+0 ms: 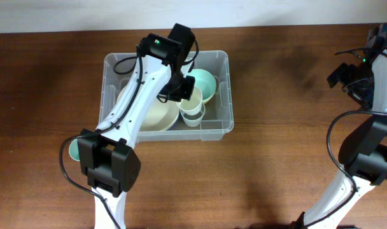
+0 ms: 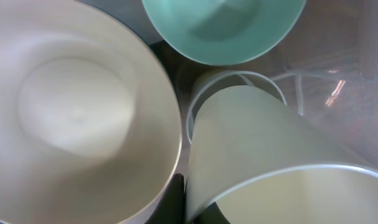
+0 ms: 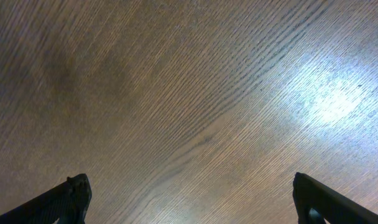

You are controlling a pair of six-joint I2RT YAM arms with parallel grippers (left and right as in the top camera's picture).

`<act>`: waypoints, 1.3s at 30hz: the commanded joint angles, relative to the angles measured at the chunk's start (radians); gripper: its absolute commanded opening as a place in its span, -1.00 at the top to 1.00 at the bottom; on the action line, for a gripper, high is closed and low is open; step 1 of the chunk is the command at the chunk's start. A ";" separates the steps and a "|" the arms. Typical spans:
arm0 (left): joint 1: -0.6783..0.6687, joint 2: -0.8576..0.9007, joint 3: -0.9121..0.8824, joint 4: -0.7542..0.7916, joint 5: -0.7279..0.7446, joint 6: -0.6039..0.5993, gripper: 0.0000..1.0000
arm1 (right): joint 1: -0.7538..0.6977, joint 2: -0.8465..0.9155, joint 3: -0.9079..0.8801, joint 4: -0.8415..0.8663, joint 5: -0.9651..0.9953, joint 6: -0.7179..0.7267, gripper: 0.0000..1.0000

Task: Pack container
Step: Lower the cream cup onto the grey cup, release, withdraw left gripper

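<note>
The clear container (image 1: pixel 228 95) stands in the middle of the table. In it lie a wide cream bowl (image 1: pixel 156 116), a mint green bowl (image 1: pixel 207 83) and a white cup (image 1: pixel 193 118). My left gripper (image 1: pixel 181 90) is above the container and is shut on the rim of a pale cream cup (image 1: pixel 192 102). In the left wrist view the cup's wall (image 2: pixel 263 143) is pinched at my left gripper (image 2: pixel 186 200), with the cream bowl (image 2: pixel 71 118) to its left and the green bowl (image 2: pixel 223 28) above. My right gripper (image 3: pixel 192 199) stands open over bare wood.
A mint green object (image 1: pixel 72 149) lies on the table, mostly hidden under the left arm. The right arm (image 1: pixel 365 137) stands at the far right edge. The container's clear wall (image 2: pixel 354 74) shows beside the held cup.
</note>
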 commanded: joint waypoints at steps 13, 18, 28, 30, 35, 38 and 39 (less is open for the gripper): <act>0.008 0.061 -0.003 0.024 -0.016 -0.011 0.10 | 0.001 -0.014 -0.002 0.000 0.002 0.002 -0.98; 0.027 0.061 0.079 0.018 -0.043 0.014 -0.99 | 0.001 -0.014 -0.002 0.000 0.002 0.002 -0.98; 0.260 0.000 0.451 -0.243 -0.097 -0.092 -0.99 | 0.001 -0.014 -0.002 0.000 0.002 0.002 -0.98; 0.318 -0.039 0.451 -0.243 -0.097 -0.092 -0.99 | 0.001 -0.014 -0.002 0.000 0.002 0.002 -0.97; 0.456 -0.200 0.337 -0.243 -0.093 -0.113 -0.99 | 0.001 -0.014 -0.002 0.000 0.002 0.002 -0.98; 0.516 -0.350 0.106 -0.243 -0.095 -0.208 -0.99 | 0.001 -0.014 -0.002 0.000 0.002 0.002 -0.98; 0.526 -0.386 0.044 -0.243 -0.098 -0.239 -0.99 | 0.001 -0.014 -0.002 0.000 0.002 0.002 -0.98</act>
